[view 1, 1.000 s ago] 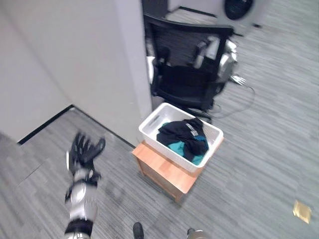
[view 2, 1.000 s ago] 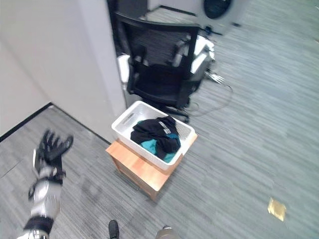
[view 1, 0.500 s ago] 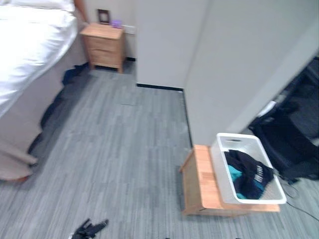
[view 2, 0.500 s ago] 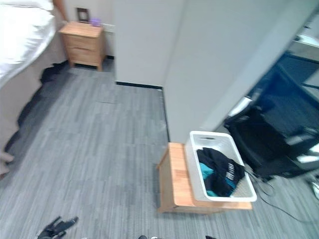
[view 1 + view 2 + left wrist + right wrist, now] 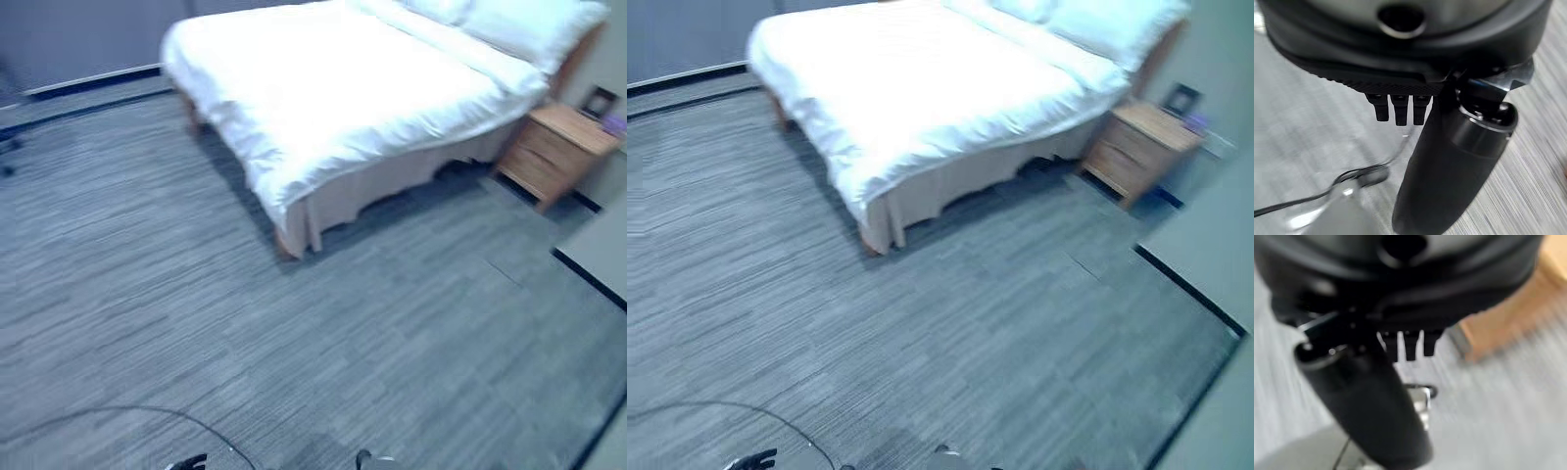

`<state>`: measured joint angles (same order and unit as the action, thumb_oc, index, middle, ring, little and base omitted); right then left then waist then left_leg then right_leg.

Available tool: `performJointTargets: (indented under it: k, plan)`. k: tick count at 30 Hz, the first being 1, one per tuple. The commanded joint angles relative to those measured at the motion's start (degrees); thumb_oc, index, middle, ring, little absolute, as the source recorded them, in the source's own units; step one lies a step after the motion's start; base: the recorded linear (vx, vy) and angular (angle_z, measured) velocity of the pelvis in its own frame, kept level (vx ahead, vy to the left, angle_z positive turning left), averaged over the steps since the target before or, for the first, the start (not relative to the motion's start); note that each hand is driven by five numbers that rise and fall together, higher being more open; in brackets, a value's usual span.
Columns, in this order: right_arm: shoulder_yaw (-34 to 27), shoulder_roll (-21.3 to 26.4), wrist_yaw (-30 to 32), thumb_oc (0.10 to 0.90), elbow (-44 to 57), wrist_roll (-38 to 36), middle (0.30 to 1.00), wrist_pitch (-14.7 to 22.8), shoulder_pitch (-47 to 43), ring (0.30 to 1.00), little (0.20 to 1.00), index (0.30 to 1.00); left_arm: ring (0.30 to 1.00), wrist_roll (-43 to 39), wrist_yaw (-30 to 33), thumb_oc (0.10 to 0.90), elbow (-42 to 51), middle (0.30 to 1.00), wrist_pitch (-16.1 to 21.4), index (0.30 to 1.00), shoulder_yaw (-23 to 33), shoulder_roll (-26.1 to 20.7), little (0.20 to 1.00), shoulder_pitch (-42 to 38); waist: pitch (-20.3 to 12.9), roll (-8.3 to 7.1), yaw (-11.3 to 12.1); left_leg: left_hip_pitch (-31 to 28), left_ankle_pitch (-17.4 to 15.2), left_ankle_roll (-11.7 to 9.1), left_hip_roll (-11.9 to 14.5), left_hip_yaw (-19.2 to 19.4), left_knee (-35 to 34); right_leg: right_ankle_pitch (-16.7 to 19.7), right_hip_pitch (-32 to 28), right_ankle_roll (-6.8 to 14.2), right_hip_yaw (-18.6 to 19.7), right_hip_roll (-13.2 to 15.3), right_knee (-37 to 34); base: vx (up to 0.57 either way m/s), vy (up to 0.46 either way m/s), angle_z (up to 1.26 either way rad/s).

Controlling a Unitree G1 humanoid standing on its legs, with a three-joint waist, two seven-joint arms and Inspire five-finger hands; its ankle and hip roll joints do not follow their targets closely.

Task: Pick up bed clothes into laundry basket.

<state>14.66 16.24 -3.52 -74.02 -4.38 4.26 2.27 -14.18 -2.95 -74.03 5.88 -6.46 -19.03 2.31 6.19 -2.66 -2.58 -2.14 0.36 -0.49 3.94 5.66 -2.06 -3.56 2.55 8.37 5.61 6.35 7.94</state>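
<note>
Both hands empty w/ fingers straight, left hand [image 5: 1449, 161] & right hand [image 5: 1366, 401] hanging over carpet, bed [image 5: 343, 88] well apart ahead w/ only dark shadow under its skirt, so risk: reaching too early grabs nothing.

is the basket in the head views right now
No, the eye views show a white bed, a nightstand and grey floor.

A white-covered bed [image 5: 362, 88] and wooden nightstand [image 5: 556, 147] stand on grey carpet [image 5: 196, 313].
</note>
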Motion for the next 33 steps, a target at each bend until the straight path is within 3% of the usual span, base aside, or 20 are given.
performJointTargets:
  k: [1, 2, 3, 4, 5, 9, 10, 11, 12, 16, 18, 23, 33]
  plan:
    - [-0.25, 0.59, 0.22, 0.8, 5.84, -2.3, 0.9, 3.27, -0.92, 0.9, 0.9, 0.9, 0.9, -3.73, 1.09, 0.8, 1.41, 0.9, 1.99, 0.9, 5.06, -0.88, 0.9, -4.17, 0.17, -3.41, -0.12, 7.33, 6.46, -4.45, 5.75, 0.31, 0.71, -0.21, -4.91, -1.95, -7.01, -2.75, -4.18, -0.23, -0.46, 0.72]
    - [0.39, 0.35, -0.03, 0.8, 6.83, -2.5, 0.9, 3.49, -1.33, 0.9, 0.9, 0.9, 0.9, -5.43, 1.35, 0.8, 1.28, 0.9, 2.2, 0.9, 6.44, -0.75, 0.9, -3.41, 0.48, -4.0, 0.46, 8.23, 7.24, -5.18, 6.96, 0.01, 0.99, 0.11, -5.69, -2.21, -7.9, -3.21, -5.58, -0.29, -0.311, 0.95]
    - [0.23, 0.95, -0.44, 0.8, 7.93, -3.75, 0.9, 4.24, -1.81, 0.9, 0.9, 0.9, 0.9, -8.09, 1.32, 0.8, 0.9, 0.9, 2.57, 0.9, 8.48, -0.43, 0.9, -2.84, 2.61, -4.86, 1.2, 11.19, 6.3, -4.96, 7.35, 1.96, 6.88, 1.29, -5.53, -3.15, -9.21, -2.87, -5.99, -0.22, -0.214, 0.84]
    - [0.22, 0.95, -0.44, 0.8, 7.92, -3.75, 0.9, 4.24, -1.83, 0.9, 0.9, 0.9, 0.9, -8.1, 1.32, 0.8, 0.89, 0.9, 2.57, 0.9, 8.48, -0.43, 0.9, -2.86, 2.46, -4.8, 1.14, 11.46, 6.34, -4.97, 7.4, 1.88, 6.94, 1.37, -5.35, -3.17, -9.26, -2.93, -6.01, -0.4, -0.146, 0.5]
    - [-0.65, 1.08, -0.12, 0.8, 7.12, -4.55, 0.9, 4.22, -1.95, 0.9, 0.9, 0.9, 0.9, -9.17, 1.51, 0.8, -0.57, 0.9, 2.02, 0.9, 10.01, 0.56, 0.9, -2.25, 3.03, -5.5, 0.1, 11.08, 2.47, -3.68, 7.57, 10.67, 14.69, 2.7, -4.91, -4.18, -11.82, -2.22, -6.62, -0.3, -0.007, 0.12]
    - [-2.36, 0.3, -0.1, 0.8, 2.8, -4.38, 0.9, 3.35, -0.96, 0.9, 0.9, 0.9, 0.9, -7.15, 1.25, 0.8, -3.32, 0.9, 1.27, 0.9, 9.82, 2.39, 0.9, -1.95, 1.18, -4.42, -1.14, 6.95, -3.42, -3.76, 5.43, 14.91, 17.91, 2.26, -5.44, -4.55, -15.53, -2.13, -7.81, -0.17, 0.069, 0.43]
    - [-2.69, -0.02, -0.29, 0.8, 1.8, -4.1, 0.9, 2.96, -0.49, 0.9, 0.9, 0.9, 0.9, -6.4, 1.31, 0.8, -3.59, 0.9, 1.0, 0.9, 9.3, 2.94, 0.9, -2.03, 0.41, -3.9, -2.01, 5.5, -4.55, -3.44, 5.36, 17.52, 16.53, 2.01, -5.31, -4.34, -16.99, -1.95, -7.55, 0.01, 0.097, 0.85]
    - [-2.68, 0.01, -0.29, 0.8, 1.78, -4.09, 0.9, 2.97, -0.47, 0.9, 0.9, 0.9, 0.9, -6.39, 1.32, 0.8, -3.58, 0.9, 0.99, 0.9, 9.29, 2.97, 0.9, -2.01, 0.38, -3.88, -2.04, 5.44, -4.54, -3.4, 5.29, 17.52, 16.4, 2.0, -5.31, -4.3, -17.01, -1.91, -7.53, -0.02, 0.197, 1.18]
    - [-2.73, -0.49, 0.12, 0.8, -0.81, -2.55, 0.9, 2.28, -0.02, 0.9, 0.9, 0.9, 0.9, -5.31, 1.0, 0.8, -3.67, 0.9, 0.65, 0.9, 7.81, 4.18, 0.9, -1.98, -1.31, -2.28, -3.19, 1.9, -3.85, -3.22, 3.32, 18.03, 8.0, 2.34, -5.22, -3.34, -18.88, -2.31, -8.27, 0.0, 0.213, 0.98]
    - [-1.6, -2.59, 0.99, 0.8, -3.4, -0.31, 0.9, 0.86, -0.28, 0.9, 0.9, 0.9, 0.9, -3.06, 0.89, 0.8, -2.19, 0.9, 0.54, 0.9, 3.94, 5.13, 0.9, -4.39, -3.4, -1.86, -4.32, -2.01, -1.41, -3.05, 1.59, 16.83, -0.58, 4.55, -4.96, -2.22, -18.83, -2.1, -9.77, -0.01, 0.15, 0.43]
    - [0.41, -2.95, 1.39, 0.8, -1.71, 1.88, 0.9, 1.25, -0.83, 0.9, 0.9, 0.9, 0.9, -3.47, 0.82, 0.8, -0.13, 0.9, 1.0, 0.9, 2.56, 5.27, 0.9, -4.98, -3.65, -2.26, -4.15, -2.2, 0.36, -2.55, 1.14, 17.88, -2.08, 5.66, -4.27, -2.44, -18.89, -1.59, -9.56, -0.07, 0.095, -0.06]
    - [2.98, -2.69, 0.58, 0.8, -0.88, 3.4, 0.9, 1.42, -1.84, 0.9, 0.9, 0.9, 0.9, -0.48, 1.19, 0.8, -1.03, 0.9, 0.94, 0.9, 0.87, 5.87, 0.9, -5.49, -4.07, -2.87, -3.55, -3.05, 0.46, -2.2, 0.68, 17.98, -2.77, 6.15, -4.55, -2.19, -18.74, -1.03, -9.51, -0.02, 0.026, -0.05]
    - [5.2, -2.6, 0.44, 0.8, 1.89, 5.38, 0.9, 3.12, -2.17, 0.9, 0.9, 0.9, 0.9, 0.87, 0.92, 0.8, -2.02, 0.9, 1.24, 0.9, 1.05, 6.68, 0.9, -3.88, -4.83, -2.33, -2.99, -4.43, 0.33, -2.21, 0.58, 18.42, -2.94, 6.41, -5.83, -1.83, -19.51, -0.63, -9.84, 0.03, 0.02, -0.05]
